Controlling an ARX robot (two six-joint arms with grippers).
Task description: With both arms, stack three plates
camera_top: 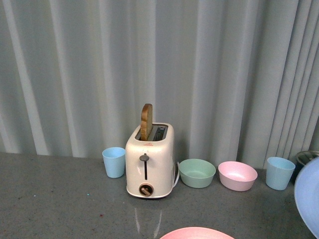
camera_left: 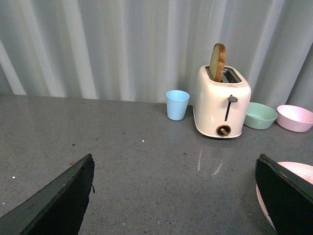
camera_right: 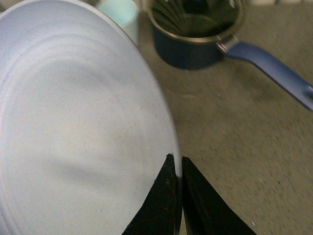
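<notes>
The light blue plate (camera_right: 73,122) fills most of the right wrist view, and my right gripper (camera_right: 177,164) is shut on its rim. The same plate (camera_top: 308,196) shows tilted at the right edge of the front view. A pink plate (camera_top: 197,233) lies on the grey counter at the bottom edge of the front view. Its rim (camera_left: 302,170) peeks out behind one black finger (camera_left: 288,196) of my left gripper (camera_left: 173,196). That gripper hangs open over bare counter, with nothing between its fingers. The cream plate is out of view.
At the back stand a cream toaster (camera_top: 148,162) with a bread slice, a blue cup (camera_top: 114,162), a green bowl (camera_top: 197,173), a pink bowl (camera_top: 238,175) and a second blue cup (camera_top: 279,173). A blue-handled saucepan (camera_right: 195,32) sits beyond the held plate. A grey curtain closes off the rear.
</notes>
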